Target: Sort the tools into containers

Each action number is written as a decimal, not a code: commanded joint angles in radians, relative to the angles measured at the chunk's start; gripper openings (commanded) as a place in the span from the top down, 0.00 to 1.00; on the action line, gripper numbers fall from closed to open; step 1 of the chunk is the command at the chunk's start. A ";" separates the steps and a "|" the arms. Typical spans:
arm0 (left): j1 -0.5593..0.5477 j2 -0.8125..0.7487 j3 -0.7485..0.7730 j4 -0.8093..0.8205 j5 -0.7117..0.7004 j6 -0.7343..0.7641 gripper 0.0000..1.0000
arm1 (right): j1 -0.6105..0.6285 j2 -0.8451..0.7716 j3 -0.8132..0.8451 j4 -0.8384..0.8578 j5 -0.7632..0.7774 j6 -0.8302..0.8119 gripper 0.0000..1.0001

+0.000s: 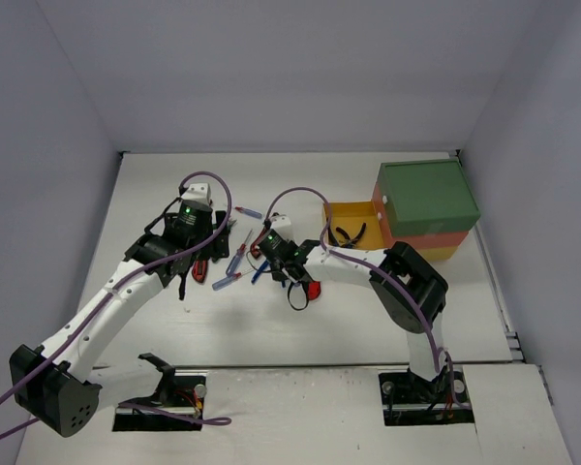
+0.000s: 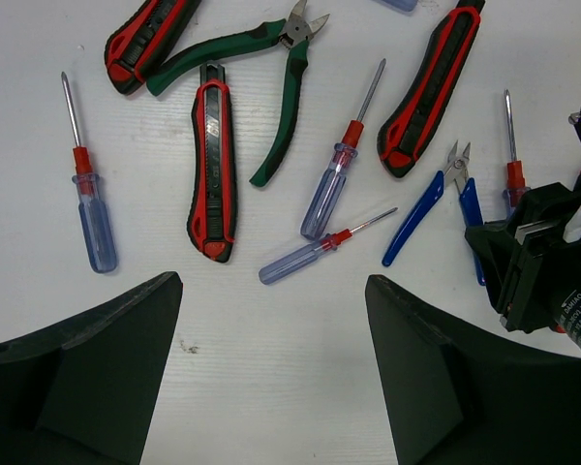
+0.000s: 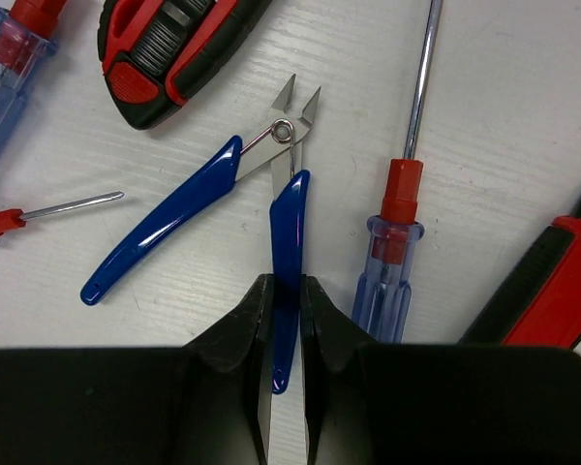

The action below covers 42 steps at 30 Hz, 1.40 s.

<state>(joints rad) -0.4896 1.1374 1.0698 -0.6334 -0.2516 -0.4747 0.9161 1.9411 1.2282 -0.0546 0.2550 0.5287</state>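
Observation:
In the right wrist view my right gripper [image 3: 286,291] is shut on one handle of the blue cutters [image 3: 165,228], which lie flat on the table with their other handle splayed to the left. Beside them lie a blue screwdriver [image 3: 392,252] and a red utility knife [image 3: 169,44]. My left gripper [image 2: 273,291] hangs open over bare table just short of the spread of tools: green cutters [image 2: 290,107], a red knife [image 2: 213,170] and slim screwdrivers [image 2: 334,179]. The containers [image 1: 428,194] stand at the far right, with a yellow drawer [image 1: 353,206] pulled out.
Black-handled pliers [image 1: 349,233] lie inside the pulled-out drawer. Another red knife [image 3: 552,300] lies close to the right of my right gripper. The two arms work close together, and the right gripper's body [image 2: 533,262] shows at the edge of the left wrist view.

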 commanded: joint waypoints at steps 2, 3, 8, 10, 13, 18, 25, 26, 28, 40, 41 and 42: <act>0.005 -0.001 0.066 0.018 -0.006 0.023 0.27 | -0.006 -0.121 0.068 0.004 0.044 -0.061 1.00; 0.005 -0.001 0.069 0.017 -0.006 0.024 0.27 | -0.008 -0.141 0.071 0.004 0.044 -0.075 1.00; 0.006 -0.001 0.076 0.017 -0.009 0.030 0.27 | -0.036 -0.279 0.068 0.003 0.058 -0.152 1.00; 0.005 0.000 0.075 0.018 -0.007 0.031 0.27 | -0.073 -0.329 0.048 0.002 0.050 -0.193 1.00; 0.005 0.004 0.075 0.020 0.000 0.031 0.27 | -0.142 -0.384 0.008 0.002 0.014 -0.256 1.00; 0.006 0.016 0.078 0.020 0.019 0.035 0.27 | -0.267 -0.447 -0.080 0.002 -0.022 -0.359 1.00; 0.006 0.022 0.076 0.015 0.040 0.042 0.27 | -0.395 -0.453 -0.134 0.004 0.032 -0.375 1.00; 0.005 0.023 0.075 0.015 0.043 0.043 0.27 | -0.409 -0.444 -0.137 0.003 0.037 -0.381 1.00; 0.005 0.025 0.072 0.015 0.052 0.045 0.27 | -0.434 -0.423 -0.139 0.004 0.045 -0.384 1.00; 0.005 0.076 0.081 0.010 0.084 0.060 0.27 | -0.473 -0.323 -0.139 0.004 0.048 -0.354 0.73; 0.005 0.084 0.084 0.009 0.086 0.063 0.27 | -0.472 -0.330 -0.136 0.004 0.039 -0.353 0.69; 0.005 0.091 0.088 0.009 0.089 0.067 0.27 | -0.471 -0.338 -0.130 0.004 0.031 -0.352 0.64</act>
<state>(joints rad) -0.4896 1.2120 1.0943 -0.6395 -0.1757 -0.4378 0.4427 1.6424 1.0733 -0.0948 0.2859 0.1642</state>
